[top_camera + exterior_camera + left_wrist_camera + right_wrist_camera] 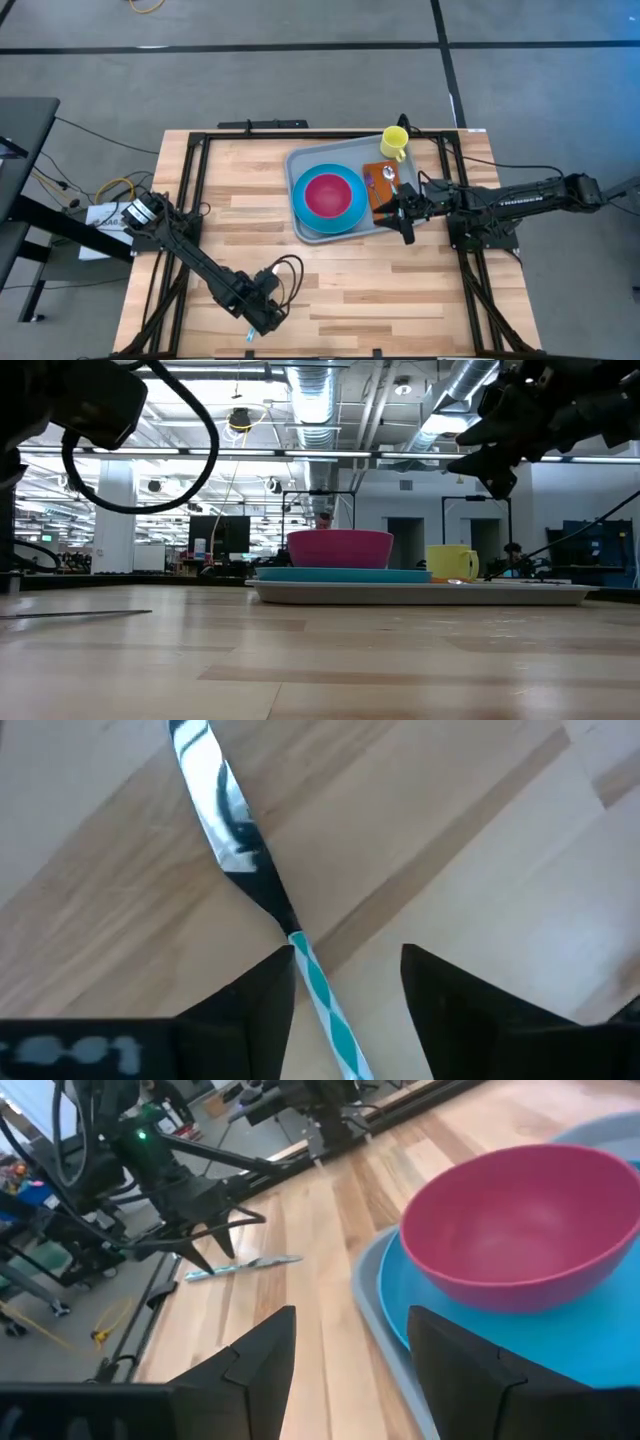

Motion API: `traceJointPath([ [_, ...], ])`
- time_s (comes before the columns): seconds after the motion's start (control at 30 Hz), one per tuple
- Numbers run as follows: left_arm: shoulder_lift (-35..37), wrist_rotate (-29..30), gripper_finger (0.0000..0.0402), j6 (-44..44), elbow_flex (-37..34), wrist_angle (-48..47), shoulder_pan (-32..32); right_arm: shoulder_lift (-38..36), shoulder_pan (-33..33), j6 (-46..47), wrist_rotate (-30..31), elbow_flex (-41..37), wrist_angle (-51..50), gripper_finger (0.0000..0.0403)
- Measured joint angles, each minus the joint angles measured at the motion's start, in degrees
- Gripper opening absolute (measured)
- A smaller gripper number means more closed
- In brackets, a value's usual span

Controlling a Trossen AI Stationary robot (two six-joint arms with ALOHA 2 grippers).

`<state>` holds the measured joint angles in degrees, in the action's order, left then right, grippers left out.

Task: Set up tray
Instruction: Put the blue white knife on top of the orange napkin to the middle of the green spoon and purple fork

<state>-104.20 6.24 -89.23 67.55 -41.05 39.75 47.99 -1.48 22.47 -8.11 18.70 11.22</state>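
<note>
Tray [300,170] sitting far-centre on bench [240,230]; I am hovering left gripper [345,975], fingers apart, over knife [225,815] for pickup, right gripper [350,1350] waiting open above tray.

Readable text: almost none

White lettering runs along the right arm's forearm [520,199] at the right of the high view, too small to spell out; pale marks on the dark gripper body at the lower left of the left wrist view are blurred beyond reading; nothing legible shows on the tray [300,165], the crockery or the table.
</note>
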Motion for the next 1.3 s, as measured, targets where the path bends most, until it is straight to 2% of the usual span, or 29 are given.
traceJointPath([
  [0.2,-1.7,-0.1,0.0175,0.0,0.0,-0.9,0.2,0.0,0.0,-1.1,0.7,0.0,0.0,0.0183],
  [0.4,-5.5,-2.9,0.0175,-0.5,0.3,0.3,1.0,0.1,0.0,-1.0,0.7,0.0,-0.7,0.0182],
  [0.6,-6.9,-0.5,0.0169,-4.8,0.4,-0.4,1.2,0.1,0.0,0.0,0.7,0.0,-0.5,0.0182],
  [0.73,-6.8,1.1,0.0133,-5.5,0.6,-1.0,1.1,0.1,0.0,0.0,0.7,0.0,-0.5,0.0182],
  [0.9,-7.1,2.0,0.0043,-6.2,3.1,-5.3,1.1,1.7,0.2,0.5,1.0,-0.1,0.8,0.0182],
  [0.97,-7.5,5.3,0.0015,-6.8,4.7,-8.1,1.2,3.5,0.9,1.5,3.2,0.0,3.5,0.0182],
  [1.1,-7.4,18.3,0.0015,-6.6,8.6,-13.0,0.0,9.2,2.8,1.5,6.9,0.0,11.3,0.0182],
  [1.3,-7.4,34.6,0.0007,0.8,12.9,-13.7,-4.2,21.4,6.4,1.5,6.9,0.0,30.9,0.0182],
])
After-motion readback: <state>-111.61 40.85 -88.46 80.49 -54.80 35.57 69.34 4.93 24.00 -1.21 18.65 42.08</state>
